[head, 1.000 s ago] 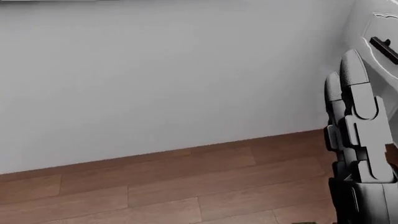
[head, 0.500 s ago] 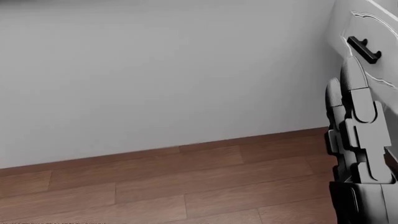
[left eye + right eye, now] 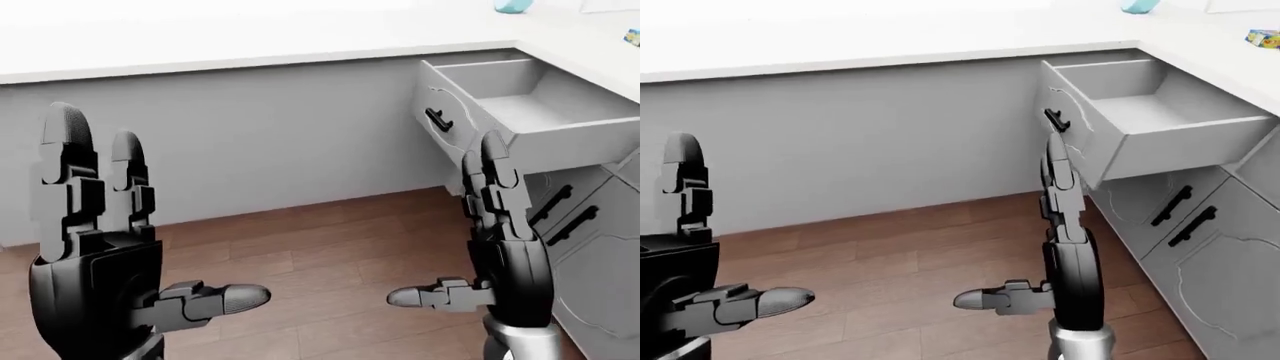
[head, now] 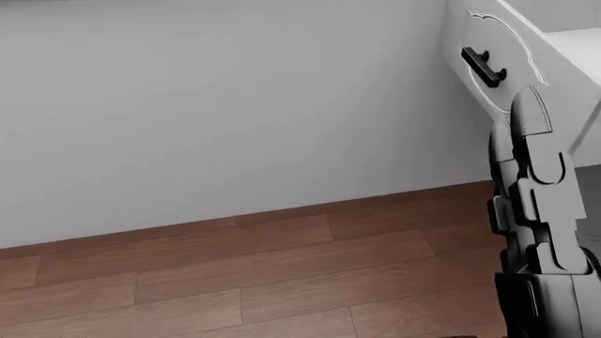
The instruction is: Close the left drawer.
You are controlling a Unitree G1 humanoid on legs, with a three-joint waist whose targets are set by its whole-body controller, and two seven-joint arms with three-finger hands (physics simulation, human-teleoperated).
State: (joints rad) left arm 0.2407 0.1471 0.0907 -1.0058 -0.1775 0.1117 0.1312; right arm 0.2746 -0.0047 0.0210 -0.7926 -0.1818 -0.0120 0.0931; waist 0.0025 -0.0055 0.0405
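The open grey drawer (image 3: 530,112) sticks out of the cabinet run at the right of the left-eye view, and its inside shows nothing. Its panelled front carries a black handle (image 3: 437,120), which also shows in the head view as the handle (image 4: 484,67). My right hand (image 3: 450,225) stands upright and open just below and to the left of the drawer front, not touching it. At the lower left my left hand (image 3: 160,225) is raised too, open, thumb pointing right, holding nothing.
A white countertop (image 3: 250,37) runs along the top over a plain grey wall panel (image 3: 280,142). Cabinet doors with black handles (image 3: 1180,206) stand below the drawer. Brown wood floor (image 3: 320,255) lies underneath. A blue item (image 3: 510,6) and a small box (image 3: 1262,37) sit on the counter.
The whole head view has shifted: the drawer front and its handle slid leftward and show more fully, so the camera moved sideways to the right. My right hand keeps its place in the picture.
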